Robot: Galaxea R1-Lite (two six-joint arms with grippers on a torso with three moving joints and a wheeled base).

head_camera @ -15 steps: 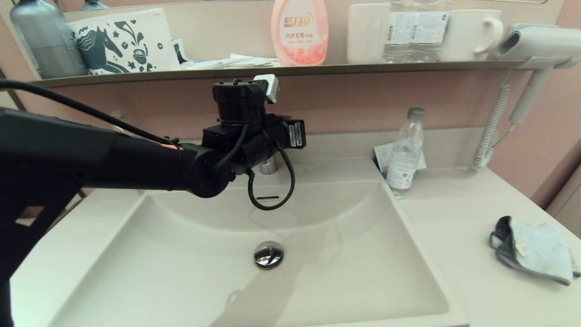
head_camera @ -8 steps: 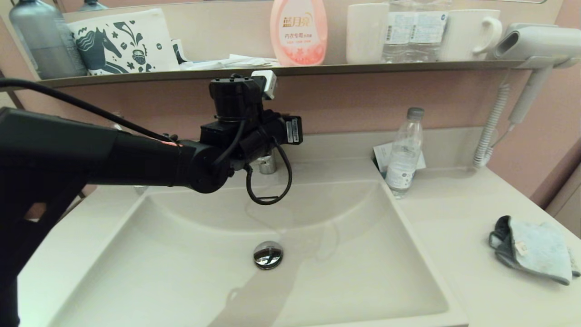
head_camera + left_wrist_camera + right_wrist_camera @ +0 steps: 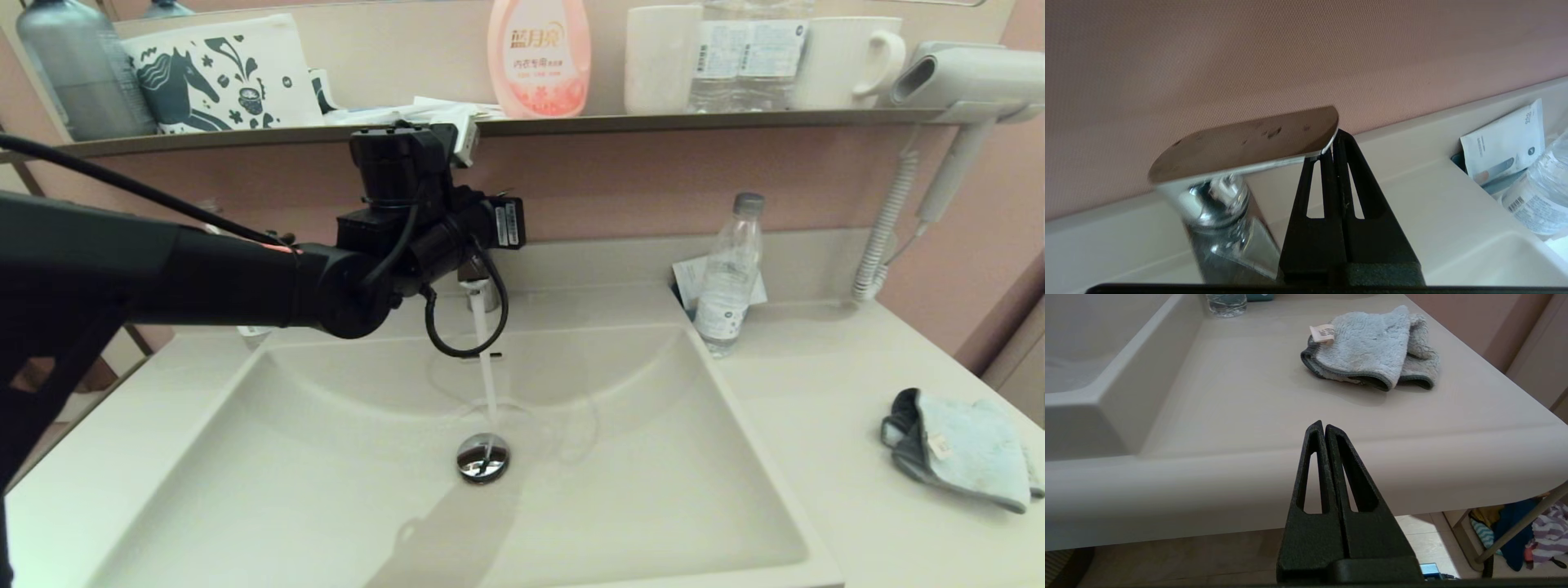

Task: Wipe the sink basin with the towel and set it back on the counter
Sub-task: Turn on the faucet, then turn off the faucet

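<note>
The cream-white sink basin [image 3: 326, 457] has a chrome drain plug [image 3: 482, 457], and a thin water stream [image 3: 486, 376] falls onto it from the faucet [image 3: 482, 292]. My left arm reaches over the basin's back. The left gripper [image 3: 1336, 136] is shut, its tips touching the underside of the tilted chrome faucet lever [image 3: 1249, 141] at its end. The light blue towel [image 3: 955, 453] with grey edging lies crumpled on the counter [image 3: 816, 408] at the right. My right gripper [image 3: 1324, 426] is shut and empty, low in front of the counter's front edge, short of the towel [image 3: 1367, 351].
A clear water bottle [image 3: 729, 273] and a white packet [image 3: 690, 278] stand at the basin's back right corner. A hair dryer [image 3: 963, 82] with a coiled cord hangs at the right. The dark shelf [image 3: 571, 124] above holds a pink detergent bottle, mugs and a box.
My left wrist has moved left and up at the faucet. No water ran in the earlier frames; a stream now falls to the drain. The towel has not moved.
</note>
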